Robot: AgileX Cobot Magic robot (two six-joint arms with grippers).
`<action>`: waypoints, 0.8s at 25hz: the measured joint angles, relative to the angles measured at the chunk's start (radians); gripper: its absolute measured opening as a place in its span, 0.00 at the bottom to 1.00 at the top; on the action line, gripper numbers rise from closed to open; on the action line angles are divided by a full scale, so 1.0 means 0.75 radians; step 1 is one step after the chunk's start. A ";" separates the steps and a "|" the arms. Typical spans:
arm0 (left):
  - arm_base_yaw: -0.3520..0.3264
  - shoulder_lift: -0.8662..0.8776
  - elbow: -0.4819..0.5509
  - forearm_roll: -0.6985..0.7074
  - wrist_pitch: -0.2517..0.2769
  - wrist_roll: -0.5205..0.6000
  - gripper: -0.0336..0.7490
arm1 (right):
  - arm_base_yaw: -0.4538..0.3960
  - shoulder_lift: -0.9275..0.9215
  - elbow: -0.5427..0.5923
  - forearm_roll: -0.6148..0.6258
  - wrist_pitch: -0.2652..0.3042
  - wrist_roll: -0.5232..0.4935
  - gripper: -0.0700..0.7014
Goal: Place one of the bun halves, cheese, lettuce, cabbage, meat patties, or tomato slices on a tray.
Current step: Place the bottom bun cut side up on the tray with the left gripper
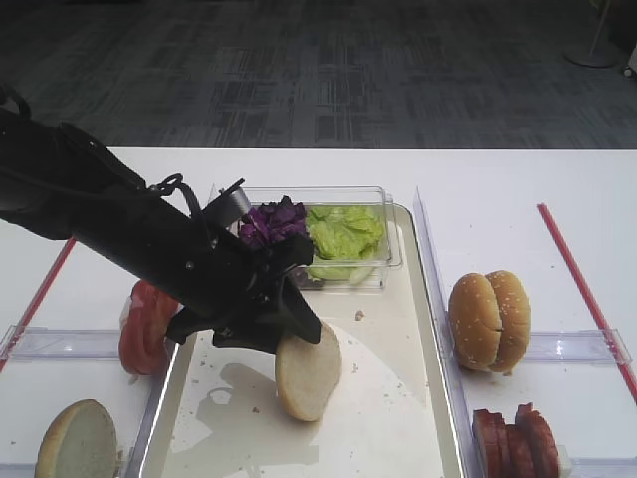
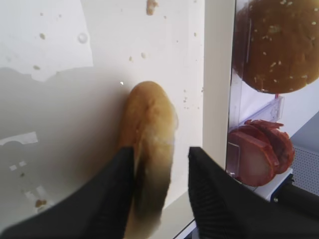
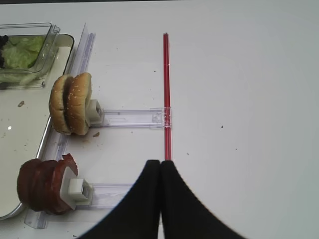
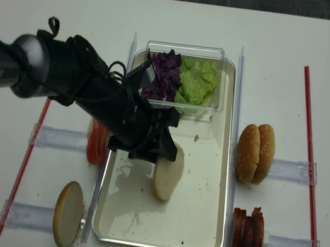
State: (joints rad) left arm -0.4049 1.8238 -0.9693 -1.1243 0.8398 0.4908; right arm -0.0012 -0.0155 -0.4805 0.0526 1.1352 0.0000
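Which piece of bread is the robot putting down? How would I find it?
Look at the long metal tray in the middle of the table. On its pale bottom, by the black left hand, a bun half stands on edge. It is plain and pale, with no seeds, unlike the seeded buns beside the tray.

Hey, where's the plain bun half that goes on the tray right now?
In the high view the bun half stands on edge mid-tray, at the left tool, below the purple cabbage.

Right gripper (image 3: 160, 172) part open beside the meat patties (image 3: 44, 186) — sesame buns (image 3: 71, 103) beyond.
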 joint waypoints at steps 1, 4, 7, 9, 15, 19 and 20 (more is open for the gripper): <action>0.000 0.000 0.000 0.000 0.000 0.000 0.38 | 0.000 0.000 0.000 0.000 0.000 0.000 0.56; 0.000 0.000 0.000 0.000 0.000 0.000 0.44 | 0.000 0.000 0.000 0.000 0.000 0.000 0.56; 0.000 0.000 0.000 0.000 0.000 0.000 0.49 | 0.000 0.000 0.000 0.000 0.000 0.000 0.56; 0.000 0.000 0.000 0.000 0.000 -0.005 0.52 | 0.000 0.000 0.000 0.000 0.000 0.000 0.56; 0.000 0.000 0.000 0.031 0.000 -0.041 0.63 | 0.000 0.000 0.000 0.000 0.000 0.000 0.56; 0.000 0.000 0.000 0.031 -0.003 -0.049 0.70 | 0.000 0.000 0.000 0.000 0.000 0.000 0.56; 0.000 0.000 0.000 0.031 -0.003 -0.049 0.72 | 0.000 0.000 0.000 0.000 0.000 0.000 0.56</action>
State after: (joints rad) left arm -0.4049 1.8238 -0.9693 -1.1013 0.8378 0.4543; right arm -0.0012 -0.0155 -0.4805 0.0526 1.1352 0.0000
